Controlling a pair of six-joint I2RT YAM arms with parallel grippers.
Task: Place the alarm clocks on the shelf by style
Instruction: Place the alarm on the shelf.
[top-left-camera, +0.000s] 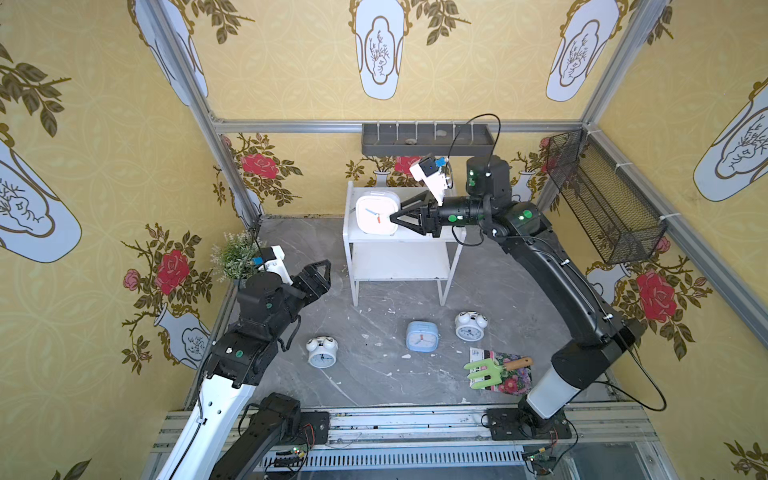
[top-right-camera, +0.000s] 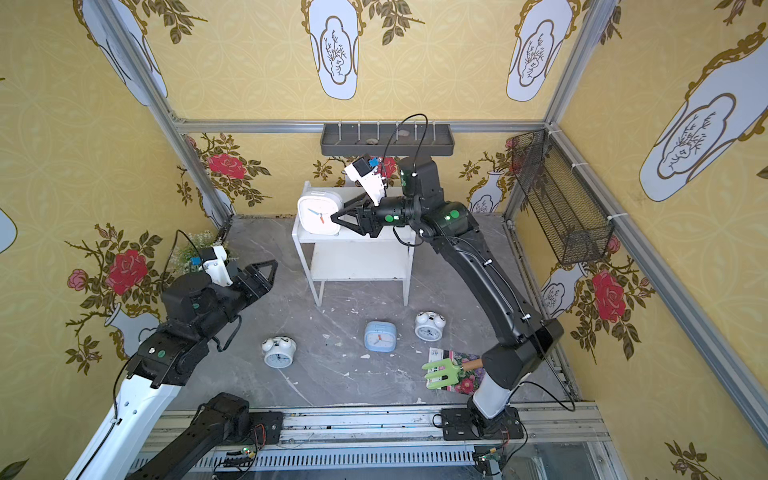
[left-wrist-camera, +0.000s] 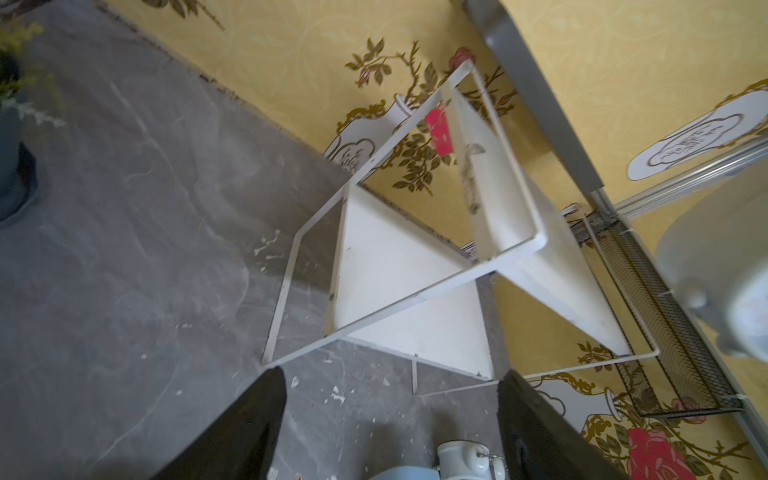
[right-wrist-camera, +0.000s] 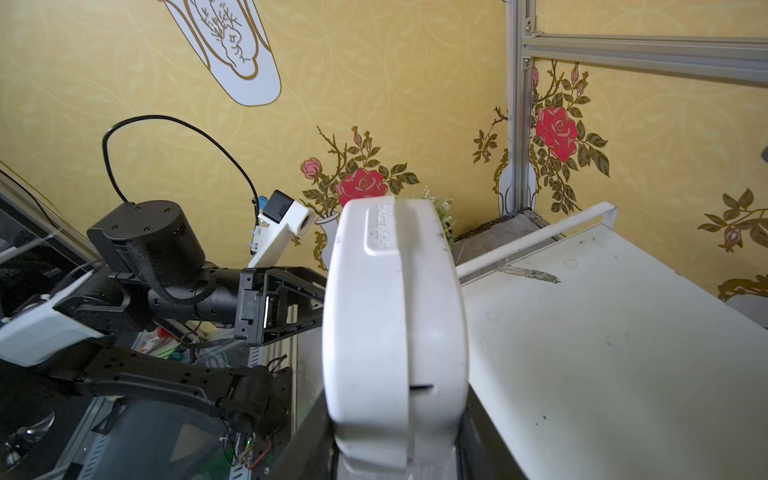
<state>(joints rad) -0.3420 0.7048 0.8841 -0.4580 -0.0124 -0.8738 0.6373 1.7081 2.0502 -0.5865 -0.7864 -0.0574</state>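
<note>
The white square clock (top-left-camera: 376, 212) is held above the top board of the shelf (top-left-camera: 399, 262), pinched by the right gripper (top-left-camera: 395, 212). The left gripper (top-left-camera: 326, 275) is spread and empty. The light blue clock (top-left-camera: 422, 336) lies on the bench (top-left-camera: 374, 382).

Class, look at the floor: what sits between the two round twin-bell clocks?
The light blue clock sits between one bell clock and the other bell clock; both top views show it.

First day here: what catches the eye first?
The right gripper clamps a white rounded-square alarm clock above the top board of the white two-tier shelf. A light blue square clock and two white twin-bell clocks sit on the grey floor; the left gripper hangs open.
</note>
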